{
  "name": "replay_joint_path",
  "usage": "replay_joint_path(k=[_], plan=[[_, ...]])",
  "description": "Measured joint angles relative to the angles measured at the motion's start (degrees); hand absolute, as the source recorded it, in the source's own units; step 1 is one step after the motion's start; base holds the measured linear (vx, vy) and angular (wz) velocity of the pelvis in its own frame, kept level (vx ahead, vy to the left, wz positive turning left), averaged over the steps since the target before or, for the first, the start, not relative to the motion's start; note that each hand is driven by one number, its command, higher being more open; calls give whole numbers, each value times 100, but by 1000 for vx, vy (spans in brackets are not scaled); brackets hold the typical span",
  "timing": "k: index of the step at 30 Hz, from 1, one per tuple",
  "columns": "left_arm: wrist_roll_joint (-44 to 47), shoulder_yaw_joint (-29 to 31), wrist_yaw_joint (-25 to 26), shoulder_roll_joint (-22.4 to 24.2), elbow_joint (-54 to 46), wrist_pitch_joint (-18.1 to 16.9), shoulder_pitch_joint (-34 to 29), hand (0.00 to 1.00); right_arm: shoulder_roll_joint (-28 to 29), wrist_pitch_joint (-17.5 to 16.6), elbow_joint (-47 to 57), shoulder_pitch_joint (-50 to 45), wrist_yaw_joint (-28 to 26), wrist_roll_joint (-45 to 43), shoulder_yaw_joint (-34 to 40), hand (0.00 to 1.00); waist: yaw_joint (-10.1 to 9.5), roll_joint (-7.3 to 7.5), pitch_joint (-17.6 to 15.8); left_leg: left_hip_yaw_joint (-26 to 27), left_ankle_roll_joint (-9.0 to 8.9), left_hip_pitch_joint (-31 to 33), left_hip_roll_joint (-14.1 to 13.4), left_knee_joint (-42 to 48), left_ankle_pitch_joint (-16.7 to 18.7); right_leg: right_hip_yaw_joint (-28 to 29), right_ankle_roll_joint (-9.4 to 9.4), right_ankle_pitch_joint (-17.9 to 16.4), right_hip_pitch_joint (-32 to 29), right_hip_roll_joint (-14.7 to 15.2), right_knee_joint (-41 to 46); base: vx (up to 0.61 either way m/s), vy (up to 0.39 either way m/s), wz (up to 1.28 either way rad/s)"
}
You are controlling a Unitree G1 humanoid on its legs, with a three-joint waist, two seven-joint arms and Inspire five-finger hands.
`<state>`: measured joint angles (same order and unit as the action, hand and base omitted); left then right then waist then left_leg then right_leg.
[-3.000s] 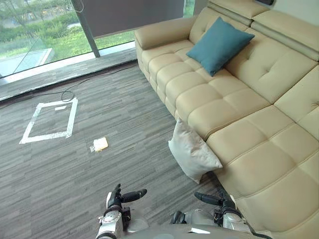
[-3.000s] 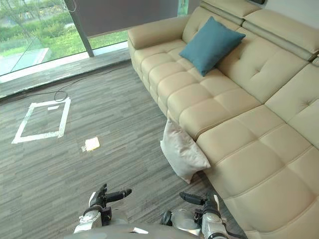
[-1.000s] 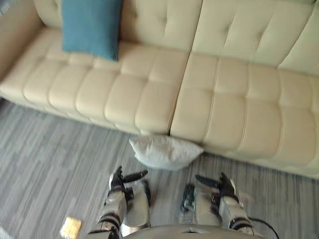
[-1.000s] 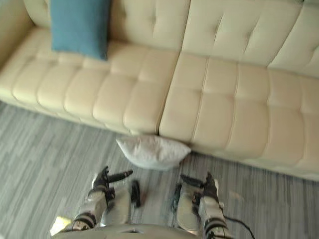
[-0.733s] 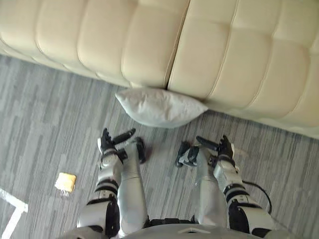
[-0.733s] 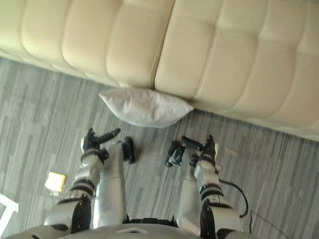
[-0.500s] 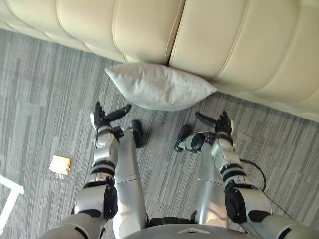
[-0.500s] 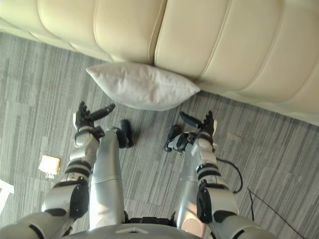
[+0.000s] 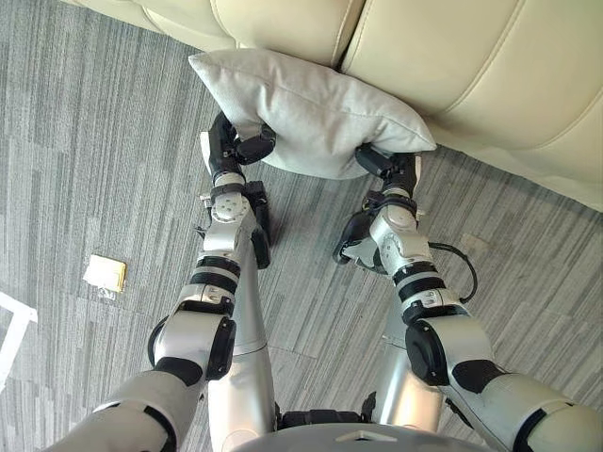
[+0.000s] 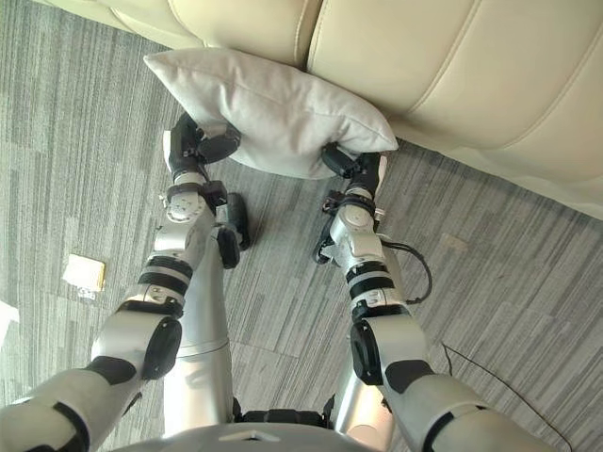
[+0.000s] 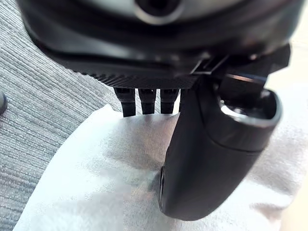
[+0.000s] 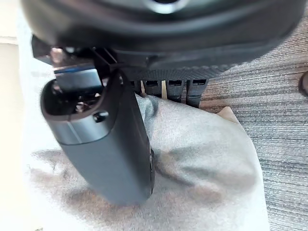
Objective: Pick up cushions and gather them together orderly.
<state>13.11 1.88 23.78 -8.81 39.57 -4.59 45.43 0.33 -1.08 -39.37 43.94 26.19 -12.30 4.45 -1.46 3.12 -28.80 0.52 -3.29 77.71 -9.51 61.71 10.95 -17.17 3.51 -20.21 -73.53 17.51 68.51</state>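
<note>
A pale grey cushion (image 9: 311, 113) lies on the carpet, leaning against the foot of the beige sofa (image 9: 452, 56). My left hand (image 9: 234, 146) holds the cushion's near edge on its left part, thumb on top. In the left wrist view the thumb (image 11: 211, 154) presses the cloth (image 11: 91, 183) while the fingers run under the edge. My right hand (image 9: 388, 168) grips the same edge further right. Its thumb (image 12: 108, 149) lies on the cushion (image 12: 207, 163), with the fingers tucked beneath.
The sofa's front runs across the far side, right behind the cushion. A small yellow pad (image 9: 104, 273) lies on the grey carpet to the left, and a corner of white tape (image 9: 8, 330) marks the floor at the left edge.
The camera has tipped further down. Both hands, open and short of the cushion half a second ago, have reached forward and closed on its near edge.
</note>
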Motion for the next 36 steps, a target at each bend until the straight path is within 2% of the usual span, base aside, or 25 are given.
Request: replay_joint_path(k=[4,8,10,11,12,14,16,17,18,19,21,25,29,31,33,36], plan=[[-21,-342,94,-48,-261,39,-309,0,-76,5,696,-629,12,-28,-448,0,10,5,14,0,-45,-407,-20,-241,-57,-37,10,60,397,-82,-249,9,7,-2],[-24,-605,119,16,-1132,34,-1110,0,-62,-35,1917,-1688,11,-14,-689,0,22,14,70,98,-70,-1250,-64,-782,-151,-70,-39,201,1178,-229,-798,18,10,-10],[-24,-815,120,64,-1733,22,-1650,0,-46,-79,2502,-2270,2,-5,-724,0,19,30,101,183,-79,-1916,-88,-1093,-163,-97,-61,276,1814,-328,-1167,41,24,-14],[-27,-864,115,103,-1858,17,-1813,0,-41,-97,2606,-2443,-2,-4,-745,0,25,50,185,208,-80,-2070,-94,-1191,-161,-95,-92,279,1958,-353,-1276,73,42,-15],[-27,-1037,115,209,-2232,0,-2298,0,-40,-223,2907,-2992,-42,7,-803,0,37,104,499,291,-92,-2404,-113,-1467,-166,-96,-165,325,2251,-416,-1577,81,37,-11],[-27,-1129,112,273,-2485,-50,-2595,0,-41,-260,3161,-3307,-78,43,-805,0,43,118,510,348,-96,-2801,-139,-1643,-173,-92,-207,366,2636,-485,-1805,117,48,-18],[-25,-1249,87,372,-2854,-132,-3192,0,-59,-385,3533,-3913,-238,105,-869,0,46,176,719,559,-106,-3542,-207,-2012,-157,-7,-238,485,3271,-628,-2267,153,46,-33],[-25,-1253,81,385,-2924,-134,-3291,0,-71,-394,3597,-4007,-265,109,-895,0,45,177,751,593,-108,-3660,-218,-2068,-150,1,-246,500,3374,-655,-2340,158,28,-41],[-24,-1258,65,407,-3166,-178,-3685,0,-112,-418,3860,-4370,-357,168,-1029,0,54,178,847,730,-118,-4152,-275,-2300,-119,61,-281,563,3806,-767,-2643,162,32,-31],[-24,-1259,59,407,-3210,-184,-3769,0,-122,-423,3900,-4446,-371,195,-1060,0,59,177,888,756,-119,-4244,-284,-2350,-115,70,-293,573,3888,-787,-2706,157,31,-37],[-19,-1263,-1,403,-3375,-240,-4273,0,-196,-428,4052,-4892,-510,332,-1220,0,40,175,1160,976,-152,-4836,-357,-2707,-90,187,-349,651,4351,-949,-3124,146,27,-41],[21,-1264,-127,397,-3454,-313,-4883,0,-330,-428,4038,-5223,-766,586,-1290,0,22,72,1581,1309,-174,-5618,-406,-3327,-94,389,-418,792,4932,-1169,-3809,137,17,-37],[46,-1270,-310,398,-3455,-313,-5228,0,-609,-429,3855,-5202,-894,839,-1288,0,50,-33,1717,1329,-204,-6153,-331,-3501,92,547,-398,833,5328,-1234,-3888,181,42,-35],[48,-1280,-399,391,-3455,-305,-5435,0,-657,-428,3598,-5163,-938,895,-1286,0,63,-39,1721,1319,-236,-6531,-308,-3471,291,550,-429,848,5378,-1132,-3387,145,80,-42],[47,-1334,-447,327,-3455,-296,-5588,0,-663,-427,3362,-5163,-949,896,-1284,0,154,-38,1733,1323,-268,-6825,-274,-3413,465,507,-495,889,5368,-1010,-2885,87,52,-16],[37,-1336,-502,318,-3455,-265,-5665,0,-686,-427,3138,-5149,-975,897,-1282,0,184,-40,1756,1426,-171,-7045,-190,-3505,639,480,-628,978,5377,-852,-2683,74,62,-19]])
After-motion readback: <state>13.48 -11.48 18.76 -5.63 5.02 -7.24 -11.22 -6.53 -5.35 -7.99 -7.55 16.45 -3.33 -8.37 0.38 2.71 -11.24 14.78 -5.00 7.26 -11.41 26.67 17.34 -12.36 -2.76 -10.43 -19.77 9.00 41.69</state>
